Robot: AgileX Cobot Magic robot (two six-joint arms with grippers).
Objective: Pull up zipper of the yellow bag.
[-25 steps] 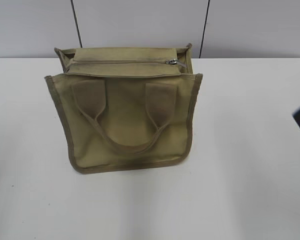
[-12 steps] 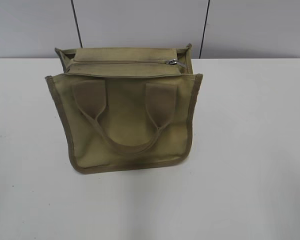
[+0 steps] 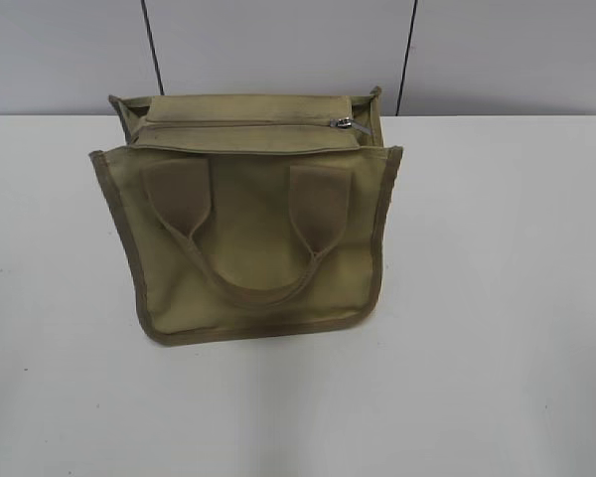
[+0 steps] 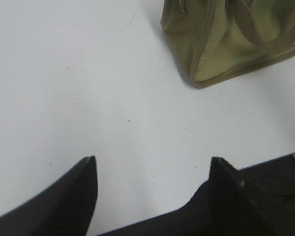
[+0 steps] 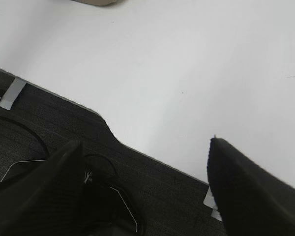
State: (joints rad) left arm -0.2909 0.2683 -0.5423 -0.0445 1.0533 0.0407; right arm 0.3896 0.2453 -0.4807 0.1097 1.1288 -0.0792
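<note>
1. The thin khaki zipper point(image 3: 240, 124) runs across the top of the boxy olive-khaki canvas bag point(image 3: 248, 224), its small silver slider point(image 3: 344, 122) at the right end.
2. The bag stands on the white table point(image 3: 497, 298), toward the far edge, handle straps facing the exterior camera.
3. My left end effector point(image 4: 152, 169) hangs open over bare table, well apart from the bag's corner.
4. My right end effector point(image 5: 145, 152) is open too, above the table's near edge.

olive-khaki bag point(image 3: 248, 248), silver zipper point(image 3: 344, 122) slider, white table point(image 3: 497, 298), black claw point(image 4: 152, 169)
</note>
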